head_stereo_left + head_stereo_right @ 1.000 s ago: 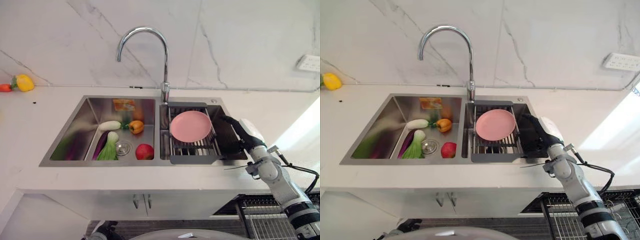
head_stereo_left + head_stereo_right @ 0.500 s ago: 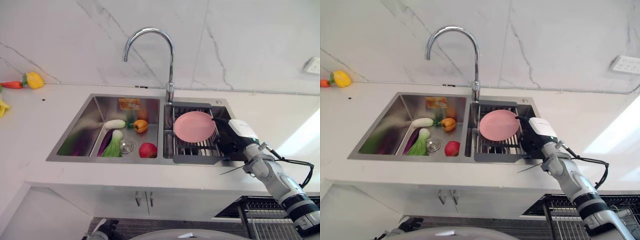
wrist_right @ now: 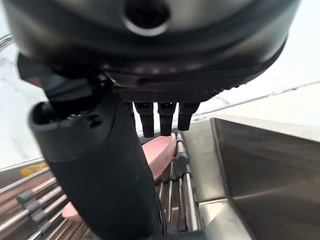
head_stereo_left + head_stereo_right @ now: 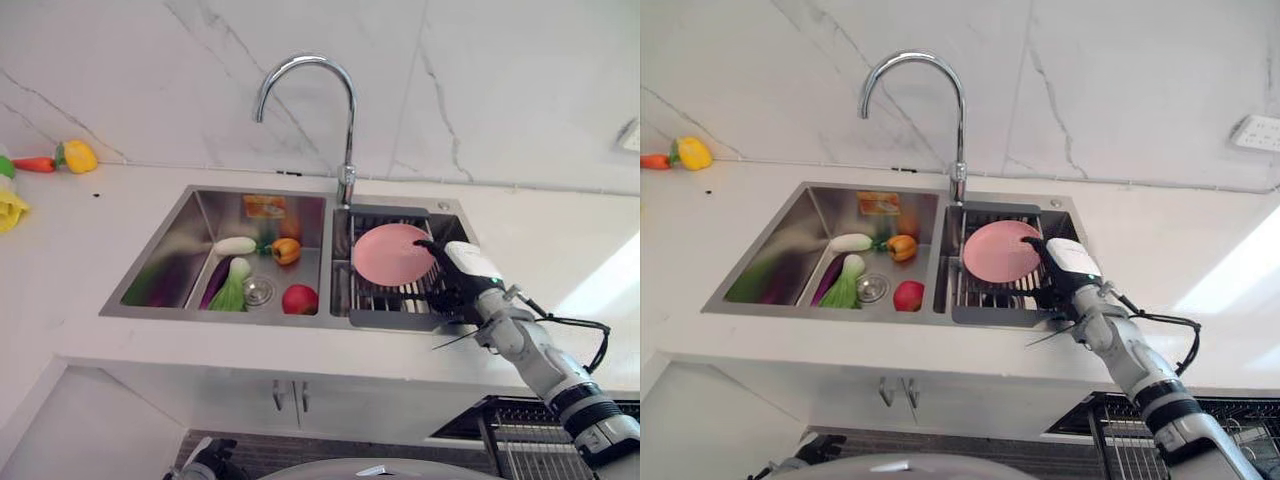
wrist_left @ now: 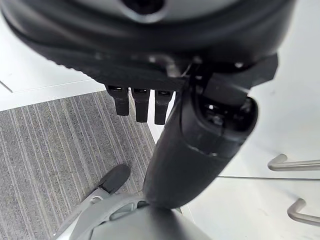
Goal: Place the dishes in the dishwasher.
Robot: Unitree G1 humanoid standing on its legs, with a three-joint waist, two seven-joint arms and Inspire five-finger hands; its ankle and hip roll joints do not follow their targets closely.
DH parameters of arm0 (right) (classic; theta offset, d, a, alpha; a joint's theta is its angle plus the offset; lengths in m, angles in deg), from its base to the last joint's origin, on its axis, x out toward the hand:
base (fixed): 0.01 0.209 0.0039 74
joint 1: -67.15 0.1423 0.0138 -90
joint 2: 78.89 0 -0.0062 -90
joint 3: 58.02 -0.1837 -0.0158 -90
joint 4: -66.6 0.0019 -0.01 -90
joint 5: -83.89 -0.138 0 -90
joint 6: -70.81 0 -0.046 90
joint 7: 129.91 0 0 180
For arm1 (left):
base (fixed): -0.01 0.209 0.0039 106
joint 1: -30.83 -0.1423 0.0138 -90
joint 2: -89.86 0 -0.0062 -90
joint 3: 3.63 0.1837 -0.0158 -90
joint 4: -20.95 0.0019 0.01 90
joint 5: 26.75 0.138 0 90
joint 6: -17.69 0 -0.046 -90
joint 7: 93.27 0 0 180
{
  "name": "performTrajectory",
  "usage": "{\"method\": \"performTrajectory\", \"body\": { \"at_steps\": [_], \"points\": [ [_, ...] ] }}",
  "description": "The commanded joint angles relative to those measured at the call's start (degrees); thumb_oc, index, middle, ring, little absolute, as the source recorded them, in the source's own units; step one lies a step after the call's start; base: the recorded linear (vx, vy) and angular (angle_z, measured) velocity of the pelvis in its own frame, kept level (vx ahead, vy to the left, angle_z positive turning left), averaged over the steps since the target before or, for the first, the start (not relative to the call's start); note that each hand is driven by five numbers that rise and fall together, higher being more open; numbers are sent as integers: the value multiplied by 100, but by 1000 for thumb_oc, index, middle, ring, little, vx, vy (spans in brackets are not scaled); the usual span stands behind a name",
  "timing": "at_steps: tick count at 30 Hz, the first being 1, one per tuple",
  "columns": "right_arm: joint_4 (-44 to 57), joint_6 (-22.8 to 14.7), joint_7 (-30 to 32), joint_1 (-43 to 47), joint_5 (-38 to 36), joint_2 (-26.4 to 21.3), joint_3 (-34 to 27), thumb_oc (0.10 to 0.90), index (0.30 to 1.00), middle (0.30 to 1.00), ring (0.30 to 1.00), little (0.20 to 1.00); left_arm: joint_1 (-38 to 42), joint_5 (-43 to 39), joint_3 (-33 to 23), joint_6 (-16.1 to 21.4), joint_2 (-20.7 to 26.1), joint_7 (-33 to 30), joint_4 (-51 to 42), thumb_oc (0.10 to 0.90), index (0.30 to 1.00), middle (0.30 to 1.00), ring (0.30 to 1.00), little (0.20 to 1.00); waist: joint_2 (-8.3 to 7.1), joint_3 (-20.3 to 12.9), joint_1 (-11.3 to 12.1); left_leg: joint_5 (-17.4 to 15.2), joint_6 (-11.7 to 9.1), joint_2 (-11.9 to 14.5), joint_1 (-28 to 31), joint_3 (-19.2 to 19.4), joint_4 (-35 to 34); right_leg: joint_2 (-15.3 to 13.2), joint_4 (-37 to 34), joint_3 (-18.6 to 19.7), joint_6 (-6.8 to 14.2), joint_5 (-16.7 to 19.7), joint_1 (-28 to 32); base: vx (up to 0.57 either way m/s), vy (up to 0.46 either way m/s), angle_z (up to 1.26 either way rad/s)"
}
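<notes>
A pink plate (image 4: 392, 254) lies tilted on the dark drying rack (image 4: 388, 303) in the sink's right basin. My right hand (image 4: 462, 280) is at the plate's right edge, coming in from the right over the basin. In the right wrist view its fingers (image 3: 161, 117) are straight and point over the plate's rim (image 3: 159, 150), with the thumb (image 3: 100, 170) apart from them. Nothing is held; whether they touch the rim is unclear. My left hand (image 5: 140, 102) hangs low with relaxed fingers above a grey striped floor.
The left basin (image 4: 160, 270) holds a white radish (image 4: 235, 245), an orange pepper (image 4: 286, 251), a red fruit (image 4: 299, 299), bok choy (image 4: 232, 290) and an eggplant (image 4: 214, 282). The faucet (image 4: 345, 120) arches over the divider. A wire dishwasher rack (image 4: 520, 440) shows at lower right.
The camera has shifted, so the whole scene sits a little further right. My right hand has moved left, closer to the plate's right edge. The plate has stayed on the rack.
</notes>
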Motion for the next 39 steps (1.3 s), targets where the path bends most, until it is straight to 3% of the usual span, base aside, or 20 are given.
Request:
{"method": "performTrajectory", "body": {
  "at_steps": [1,11,12,13,14,20,31,39],
  "points": [
    [49,-194,343,1314,195,-140,14,800,900,900,900,900,285,191,424,124,28,-33,31,800,900,900,900,900,143,72,348,-783,92,115,303,123,241,-246,291,-141,230,-422,-66,19,-2,4],
    [-92,-216,272,1440,477,-175,380,800,900,900,900,900,256,197,428,169,18,-50,144,800,900,900,900,900,130,77,399,-775,71,138,299,97,247,-229,279,-195,218,-444,-34,4,-2,1],
    [-123,-201,318,1432,508,-174,366,714,771,771,771,771,249,203,431,167,14,-56,152,800,900,900,900,900,135,79,398,-776,71,141,301,94,245,-228,282,-200,218,-447,-35,13,-2,4],
    [-179,-175,415,1421,506,-143,318,529,493,493,493,493,254,208,440,165,0,-66,175,800,900,900,900,900,142,80,393,-774,72,141,303,93,241,-227,283,-202,219,-446,-36,11,4,3],
    [-250,-141,568,1403,527,-98,242,400,300,300,300,300,273,203,446,165,-11,-89,214,800,900,900,900,900,145,82,389,-771,71,139,306,94,235,-230,283,-202,221,-444,-36,13,5,3],
    [-362,49,1051,1416,982,-35,131,400,300,300,300,300,323,251,448,148,-84,-180,333,800,900,900,900,900,160,89,373,-787,69,140,333,105,233,-234,304,-188,219,-452,-44,0,0,0],
    [-320,175,1435,1425,710,185,-132,400,300,300,300,300,411,119,428,110,-162,-401,453,800,900,900,900,900,152,54,357,-828,46,213,392,112,318,-189,349,-148,168,-536,-2,0,0,0],
    [739,147,1614,1497,424,-4,-720,400,300,300,300,300,430,-26,329,94,-206,-474,536,800,900,900,900,900,137,52,287,-805,54,216,411,130,301,-172,373,-104,170,-521,-35,-22,7,-1]
  ]
}}
